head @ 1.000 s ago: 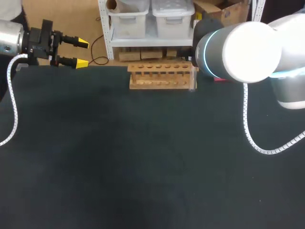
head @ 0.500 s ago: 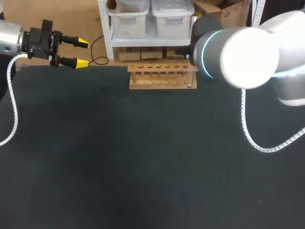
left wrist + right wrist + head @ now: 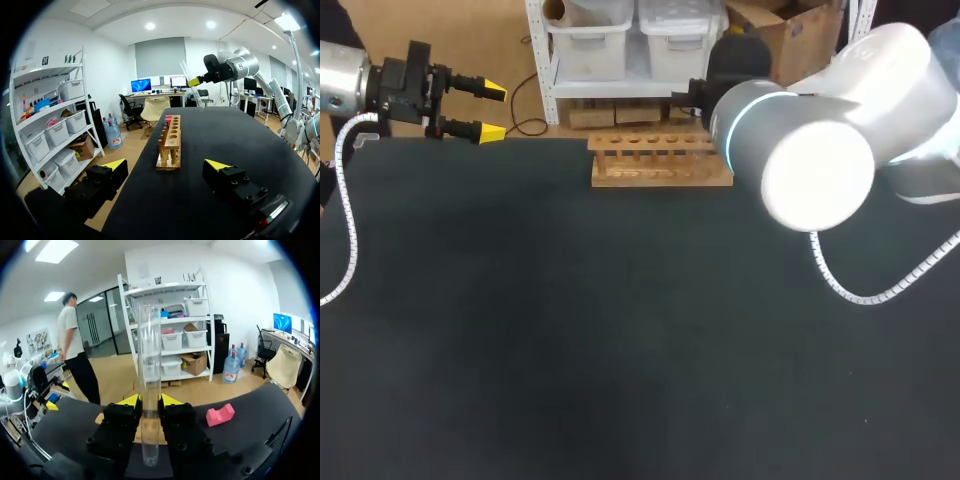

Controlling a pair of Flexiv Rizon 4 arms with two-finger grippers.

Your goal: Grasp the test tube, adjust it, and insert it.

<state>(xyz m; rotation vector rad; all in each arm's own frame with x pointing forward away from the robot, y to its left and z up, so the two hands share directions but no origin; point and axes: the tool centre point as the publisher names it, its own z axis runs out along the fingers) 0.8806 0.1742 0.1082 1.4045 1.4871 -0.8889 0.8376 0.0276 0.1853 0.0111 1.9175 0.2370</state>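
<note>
Swings up off the far light wooden tube rack [image 3: 660, 175]'s right end. Pinches clear glass test tube [image 3: 149, 350] in right gripper [image 3: 149, 402]; leaves left gripper [image 3: 493, 112] wide open, empty. Grasp done, insertion left.

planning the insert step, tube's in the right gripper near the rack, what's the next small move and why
Probably shift the right gripper until the test tube hangs over an end hole of the wooden rack. It is shut on the tube, but the left wrist view shows it high in the air beyond the rack's end, so lowering now would likely miss.
</note>
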